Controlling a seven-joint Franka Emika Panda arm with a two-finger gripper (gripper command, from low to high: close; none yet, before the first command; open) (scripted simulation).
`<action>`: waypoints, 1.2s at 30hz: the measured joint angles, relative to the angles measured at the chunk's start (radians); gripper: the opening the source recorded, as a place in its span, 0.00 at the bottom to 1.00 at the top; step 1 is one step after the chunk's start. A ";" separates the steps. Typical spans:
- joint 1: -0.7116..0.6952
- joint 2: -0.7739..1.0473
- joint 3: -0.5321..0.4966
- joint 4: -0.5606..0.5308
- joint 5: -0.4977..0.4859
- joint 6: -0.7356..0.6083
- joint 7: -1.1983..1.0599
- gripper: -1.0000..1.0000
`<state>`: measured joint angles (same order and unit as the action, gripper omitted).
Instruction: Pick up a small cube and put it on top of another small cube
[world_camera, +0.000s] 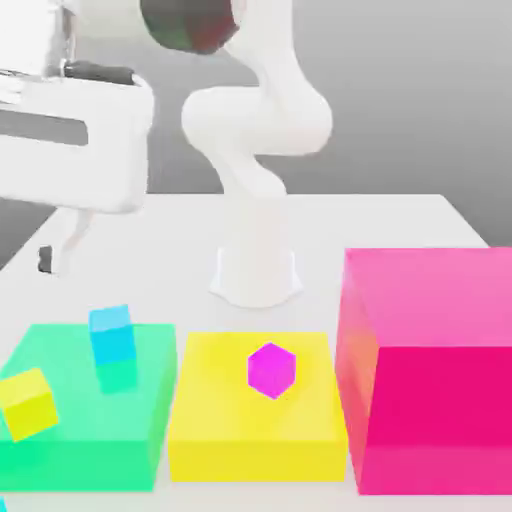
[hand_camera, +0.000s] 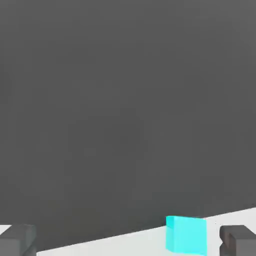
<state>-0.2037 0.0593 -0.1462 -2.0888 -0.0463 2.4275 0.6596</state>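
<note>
The white bench (world_camera: 420, 215) carried, from largest to smallest, a huge pink block (world_camera: 430, 370), a flat green block (world_camera: 60, 440) and a flat yellow block (world_camera: 215, 430). A small cyan cube (world_camera: 111, 335) was seen on the green block, and the magenta cube (world_camera: 271, 369) on the yellow one. The fingers (hand_camera: 18, 240) were spread wide and held nothing. The descent would best be centred over one cyan cube (hand_camera: 186, 234).

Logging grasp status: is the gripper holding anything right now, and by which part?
Nothing is held. The gripper is open, its fingers wide apart, and a cyan cube sits on the table below them, ungripped.
</note>
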 joint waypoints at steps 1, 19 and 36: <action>-0.012 0.036 0.000 0.009 0.010 0.006 -0.013 0.50; -0.202 0.601 0.033 0.146 0.180 0.169 -0.212 0.00; -0.033 0.186 0.036 -0.138 0.030 0.041 -0.134 0.00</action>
<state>-0.2365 0.2458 -0.1099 -2.2267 -0.0160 2.4684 0.5260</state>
